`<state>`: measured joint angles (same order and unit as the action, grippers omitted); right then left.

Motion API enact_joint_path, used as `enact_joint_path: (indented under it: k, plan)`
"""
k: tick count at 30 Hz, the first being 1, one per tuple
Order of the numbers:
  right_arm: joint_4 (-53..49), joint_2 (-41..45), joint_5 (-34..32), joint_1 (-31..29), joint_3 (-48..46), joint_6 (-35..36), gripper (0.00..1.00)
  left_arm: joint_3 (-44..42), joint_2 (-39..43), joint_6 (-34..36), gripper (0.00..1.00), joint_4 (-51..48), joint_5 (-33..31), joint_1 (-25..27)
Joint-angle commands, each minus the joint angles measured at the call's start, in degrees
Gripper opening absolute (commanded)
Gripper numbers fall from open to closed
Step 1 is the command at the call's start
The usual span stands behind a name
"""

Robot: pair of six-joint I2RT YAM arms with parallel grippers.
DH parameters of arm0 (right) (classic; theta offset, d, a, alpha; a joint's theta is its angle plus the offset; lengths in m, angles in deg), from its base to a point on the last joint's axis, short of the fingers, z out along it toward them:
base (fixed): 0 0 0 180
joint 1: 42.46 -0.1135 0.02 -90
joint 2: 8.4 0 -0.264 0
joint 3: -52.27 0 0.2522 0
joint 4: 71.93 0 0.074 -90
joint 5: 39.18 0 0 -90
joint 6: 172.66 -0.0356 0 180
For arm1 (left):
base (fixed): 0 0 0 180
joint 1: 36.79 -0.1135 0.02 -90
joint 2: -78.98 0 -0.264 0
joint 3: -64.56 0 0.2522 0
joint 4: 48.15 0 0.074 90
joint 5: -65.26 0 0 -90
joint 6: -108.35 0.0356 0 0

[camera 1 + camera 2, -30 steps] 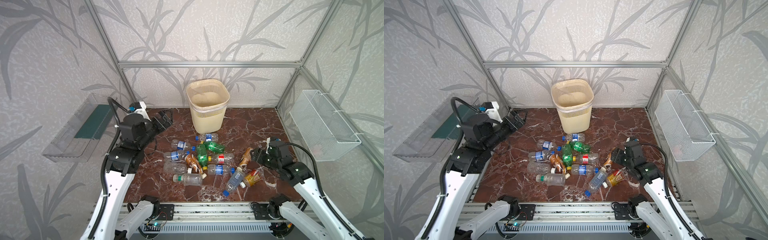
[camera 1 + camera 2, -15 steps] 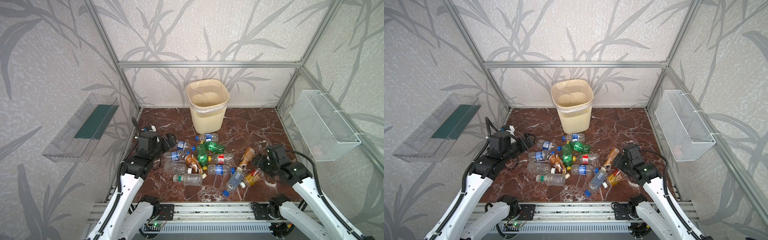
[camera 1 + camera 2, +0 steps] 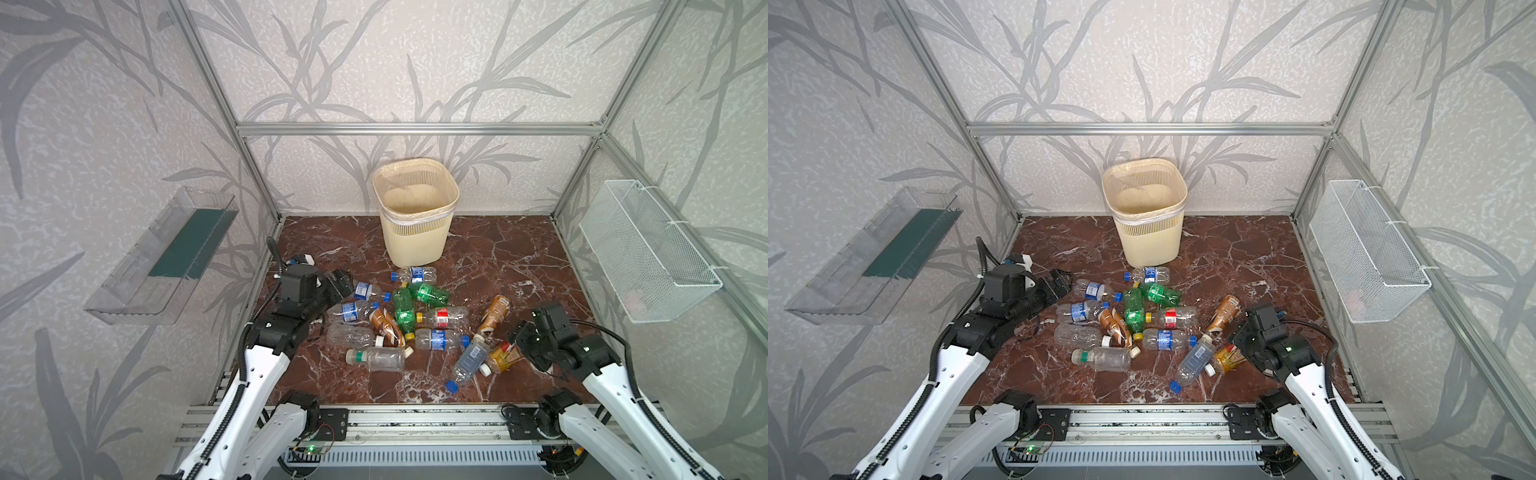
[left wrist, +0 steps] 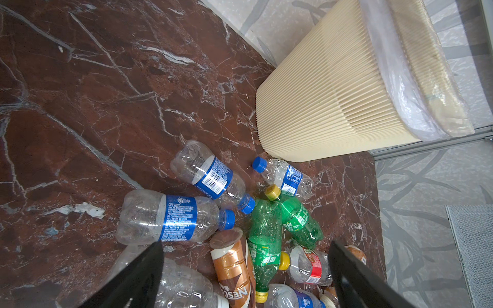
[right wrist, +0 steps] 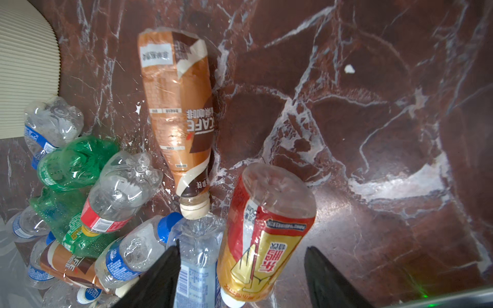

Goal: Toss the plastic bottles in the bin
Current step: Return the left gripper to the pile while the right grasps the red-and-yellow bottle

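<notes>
Left claw (image 3: 345, 282) has descended, open and empty, to the plastic bottles (image 3: 405, 311) before the bin (image 3: 415, 245); right claw (image 5: 242, 249), open, straddles one; grasping likely follows.

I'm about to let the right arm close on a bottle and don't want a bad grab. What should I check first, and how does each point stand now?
1. Right gripper open: ok.
2. Red-and-yellow bottle between its jaws: ok.
3. Only one bottle in that gap: not ok; the pale blue-labelled bottle seems to lie inside too.
4. Left gripper open, holding nothing: ok.
5. Bin upright, mouth unblocked: ok.
6. Right jaws low enough to grip: cannot tell.
</notes>
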<state>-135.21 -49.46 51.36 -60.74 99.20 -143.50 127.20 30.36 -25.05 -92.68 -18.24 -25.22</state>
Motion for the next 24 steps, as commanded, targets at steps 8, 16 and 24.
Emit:
enact_joint_path:
  k: [8,16,24]
  plan:
    - [4.1,-0.3,2.0,-0.2,-3.8,-4.8,0.75,-0.8,0.5,-0.5,0.95,0.1,0.6,-0.1]
    - [4.2,-1.4,2.5,-0.2,-5.5,-5.9,0.78,-0.8,0.1,-0.5,0.95,0.4,0.8,-0.1]
    - [6.4,-2.4,3.5,-0.2,-8.0,-6.5,0.79,-1.0,-0.3,-0.5,0.95,0.2,1.0,0.0]
